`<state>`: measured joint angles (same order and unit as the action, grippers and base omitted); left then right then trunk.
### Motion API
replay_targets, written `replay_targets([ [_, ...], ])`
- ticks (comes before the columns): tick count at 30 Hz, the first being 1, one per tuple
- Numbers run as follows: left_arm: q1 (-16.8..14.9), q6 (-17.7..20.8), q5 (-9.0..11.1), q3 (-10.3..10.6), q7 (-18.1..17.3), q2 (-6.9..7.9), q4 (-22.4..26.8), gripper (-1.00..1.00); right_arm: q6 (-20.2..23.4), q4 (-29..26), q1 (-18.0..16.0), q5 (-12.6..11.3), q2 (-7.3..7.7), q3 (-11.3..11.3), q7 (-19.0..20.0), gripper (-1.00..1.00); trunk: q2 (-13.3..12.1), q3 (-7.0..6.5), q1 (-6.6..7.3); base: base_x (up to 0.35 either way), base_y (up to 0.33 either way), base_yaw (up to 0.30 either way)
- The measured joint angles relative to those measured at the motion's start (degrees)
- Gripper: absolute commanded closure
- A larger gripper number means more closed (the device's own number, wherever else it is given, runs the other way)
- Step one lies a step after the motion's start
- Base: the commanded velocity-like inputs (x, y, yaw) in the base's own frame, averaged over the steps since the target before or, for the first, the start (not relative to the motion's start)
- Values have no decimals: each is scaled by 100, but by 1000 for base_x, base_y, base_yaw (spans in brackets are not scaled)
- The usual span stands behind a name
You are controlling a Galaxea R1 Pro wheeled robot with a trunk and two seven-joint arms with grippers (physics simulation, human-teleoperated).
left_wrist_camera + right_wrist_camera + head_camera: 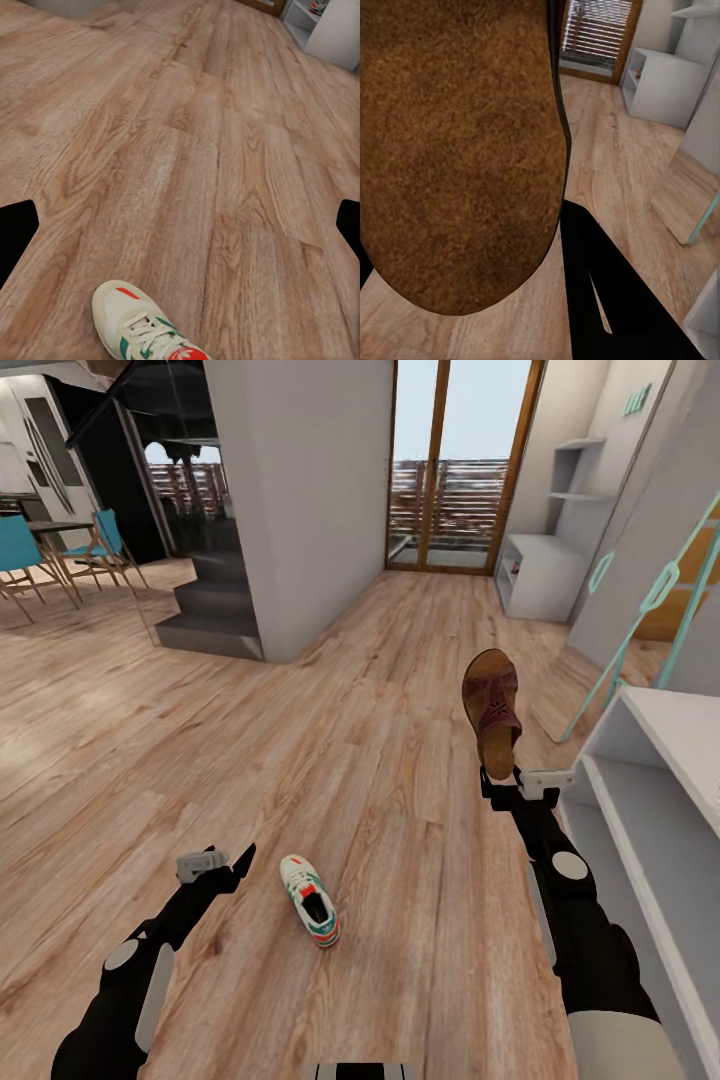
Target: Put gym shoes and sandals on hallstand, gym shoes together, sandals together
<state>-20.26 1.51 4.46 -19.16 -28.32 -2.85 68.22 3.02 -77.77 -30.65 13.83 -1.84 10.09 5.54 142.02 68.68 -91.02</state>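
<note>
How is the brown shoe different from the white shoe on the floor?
The dark brown leather open-backed sandal is up in the air, held by the right pincer; the white sneaker with green stripes and red-orange tongue lies on the wood-plank floor, untouched. The sandal is dark and open; the sneaker is pale, closed and laced. Both are single shoes, not yet on the rack.
</note>
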Motion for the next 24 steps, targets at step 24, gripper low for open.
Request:
replay_targets([
  [24,1,0,0,-1,0,0,1,-100,-1,-7,0,1,-3,0,5,100,0,16,1,75,-47,30],
])
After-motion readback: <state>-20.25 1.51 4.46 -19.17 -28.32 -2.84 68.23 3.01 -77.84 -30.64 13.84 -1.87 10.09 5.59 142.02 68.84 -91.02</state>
